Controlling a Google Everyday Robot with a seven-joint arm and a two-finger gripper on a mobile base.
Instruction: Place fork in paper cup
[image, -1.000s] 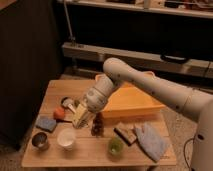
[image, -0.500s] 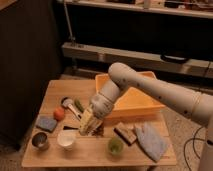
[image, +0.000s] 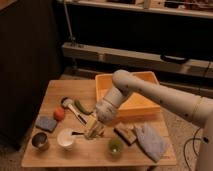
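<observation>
The fork (image: 78, 133) is hardly made out – a dark sliver between paper cup (image: 66, 138) and gripper (image: 93, 131), jaws closed; the gripper has been shifted lower-right

I'm looking at a dim, warm-toned scene; light falls from above onto the wooden table (image: 50, 152), leaving the background nearly black; the gripper (image: 93, 131) low over the tabletop casts a soft shadow; everything reads soft and blurry, edges smeared.
</observation>
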